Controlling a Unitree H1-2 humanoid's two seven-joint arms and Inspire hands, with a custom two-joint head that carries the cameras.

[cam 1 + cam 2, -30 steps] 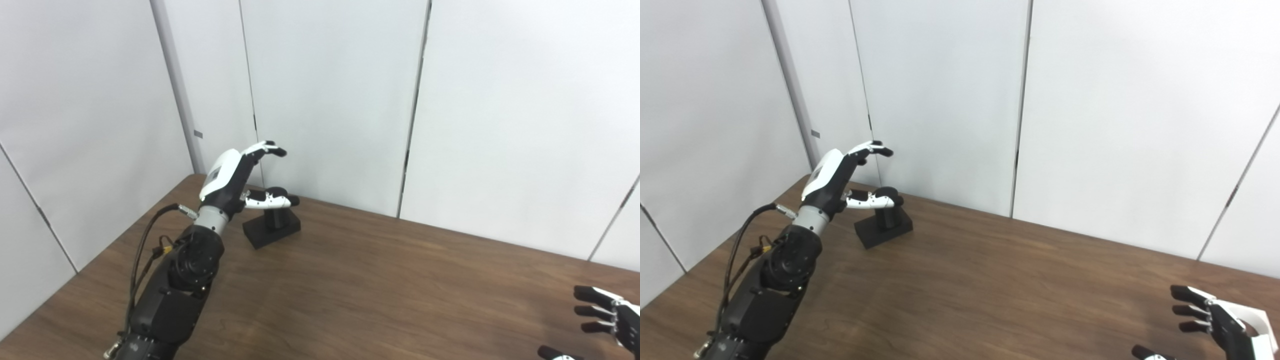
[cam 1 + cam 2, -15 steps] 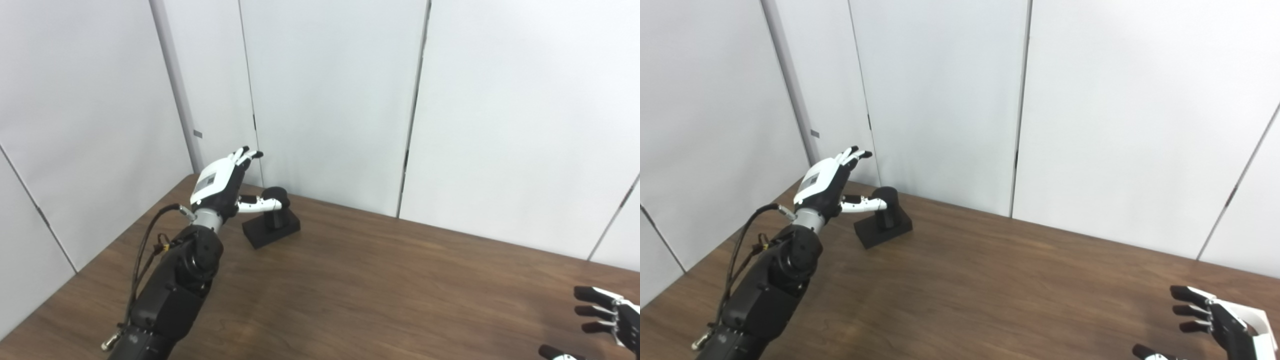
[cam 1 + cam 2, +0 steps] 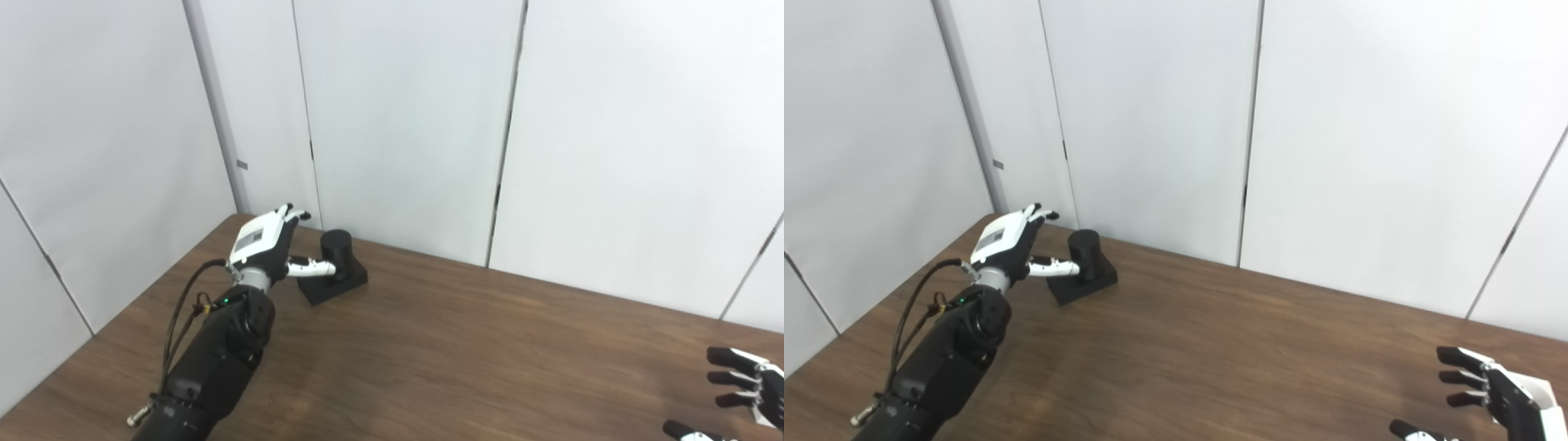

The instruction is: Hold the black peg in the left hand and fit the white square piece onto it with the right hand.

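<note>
Left eye view: the black peg stands upright on the desk, at three o'clock of the spread, empty left hand, thumb nearly touching.

Right eye view: the right hand, released, sits well apart at five o'clock; white piece partly visible behind it.

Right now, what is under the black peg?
The black peg stands upright on its flat black base, which rests on the wooden table. Whatever lies beneath the base is covered.

Black peg: short upright cylinder on a flat square black base, stood on the brown surface near its far left corner. White square piece partly visible behind the right hand.
</note>
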